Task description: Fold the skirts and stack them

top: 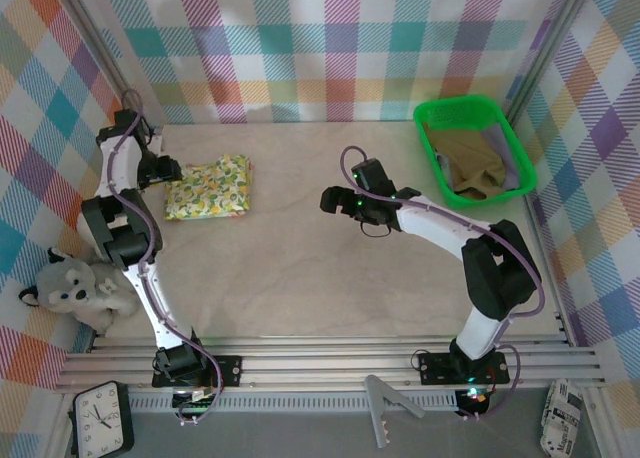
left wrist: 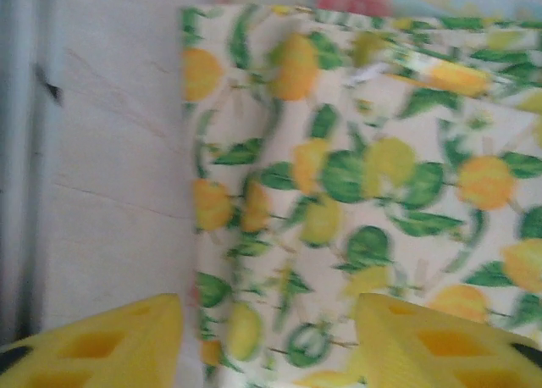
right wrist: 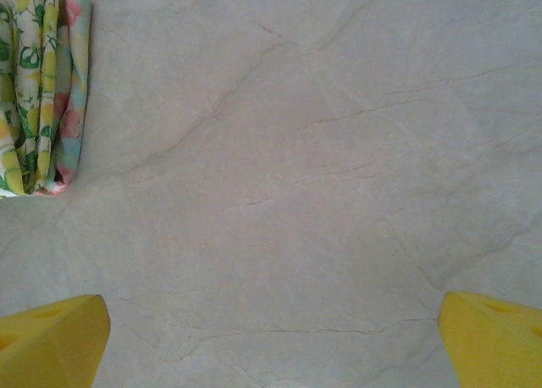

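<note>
Looks half done: folded yellow-green floral cloth skirt (top: 208, 187) sits on pale pink floral skirt (right wrist: 72, 108), left on the surface (top: 300, 268). Olive-khaki skirt (top: 472, 160) and lavender-grey skirt (top: 513, 164) wait in green plastic tray (top: 455, 108). Left hand (left wrist: 262, 324) apart over stack; right hand (right wrist: 271, 337) wide apart, empty.

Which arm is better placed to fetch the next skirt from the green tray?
Right. The right gripper hovers open and empty over bare table, nearer the tray holding the olive skirt. The left gripper is far off, over the folded floral skirt.
</note>
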Controlling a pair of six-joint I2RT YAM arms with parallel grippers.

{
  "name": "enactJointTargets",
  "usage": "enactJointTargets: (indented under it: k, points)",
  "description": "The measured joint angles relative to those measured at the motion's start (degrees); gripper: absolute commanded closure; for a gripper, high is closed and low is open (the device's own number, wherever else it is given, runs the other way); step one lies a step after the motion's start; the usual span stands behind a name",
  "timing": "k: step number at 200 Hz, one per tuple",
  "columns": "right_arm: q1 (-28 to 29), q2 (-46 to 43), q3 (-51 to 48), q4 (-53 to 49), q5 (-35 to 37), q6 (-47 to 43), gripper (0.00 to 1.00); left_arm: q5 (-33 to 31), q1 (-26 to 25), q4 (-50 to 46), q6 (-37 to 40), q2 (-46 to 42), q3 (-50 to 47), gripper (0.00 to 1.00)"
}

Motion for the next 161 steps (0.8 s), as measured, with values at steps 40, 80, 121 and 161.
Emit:
enactJointTargets:
  k: [40,80,121,161]
  points:
    - [-2.2,-4.7,0.0,-2.1,7.2,-4.2,0.01,-1.0,0.2,5.0,-11.7,-7.8,-5.3,0.0]
    - [-12.6,-6.5,3.7,-8.5,14.9,-11.5,0.01,1.9,-6.9,15.1,-27.0,-24.7,-21.9,0.0]
    - [-25.3,-2.1,12.9,-16.0,21.0,-21.3,0.01,5.6,-15.8,22.4,-38.8,-33.0,-36.7,0.0]
    - [-34.5,8.0,23.3,-24.5,24.8,-26.8,0.01,3.6,-16.2,22.0,-41.9,-35.1,-41.9,0.0]
